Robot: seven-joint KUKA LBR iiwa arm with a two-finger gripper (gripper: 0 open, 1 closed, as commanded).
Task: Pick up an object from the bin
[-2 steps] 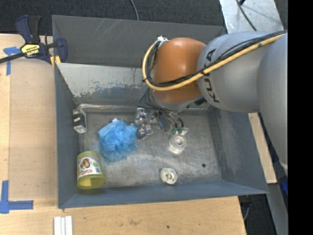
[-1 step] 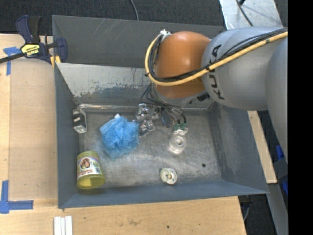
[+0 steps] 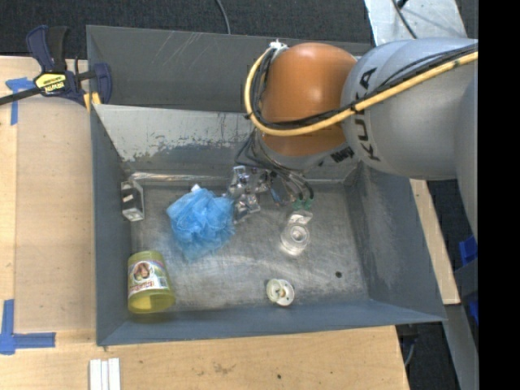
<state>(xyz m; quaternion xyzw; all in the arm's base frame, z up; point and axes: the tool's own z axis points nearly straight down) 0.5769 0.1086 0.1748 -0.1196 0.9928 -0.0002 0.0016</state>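
1. The gripper (image 3: 246, 190) is seen low in the bin (image 3: 110, 242), under the orange wrist cover; whether it is spread or pressed together cannot be told.
2. A crumpled blue puff (image 3: 199, 220) is found just beside it, to the view's left.
3. A clear plastic piece (image 3: 295, 238) is seen near its other side.
4. A yellow jar (image 3: 149, 281) is laid well apart, beyond the puff.

Scuffed matt metal bin (image 3: 162, 128), fluffy blue mesh puff (image 3: 199, 220)
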